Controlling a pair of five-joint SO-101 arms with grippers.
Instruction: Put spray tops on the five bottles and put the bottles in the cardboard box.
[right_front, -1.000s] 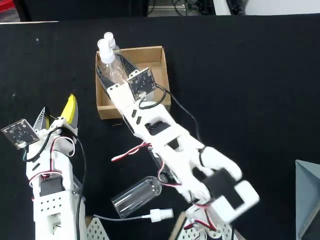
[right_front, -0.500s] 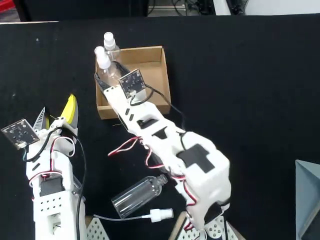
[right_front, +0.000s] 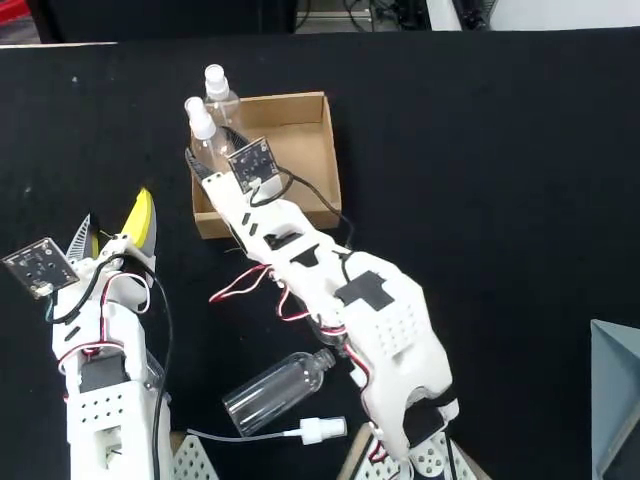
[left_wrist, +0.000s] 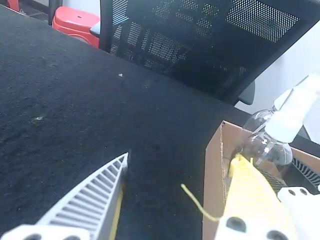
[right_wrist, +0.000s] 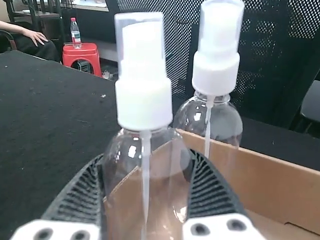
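One capped clear bottle (right_wrist: 144, 140), judged light, thin-walled and slick, best taken around the body below the shoulder, stands upright at a corner of the cardboard box (right_wrist: 270, 175), pinched between the ribbed fingers of the right gripper (right_wrist: 147, 172). Just behind it stands a second capped bottle (right_wrist: 212, 110); the left gripper (left_wrist: 181, 159) hangs spread beside the box.
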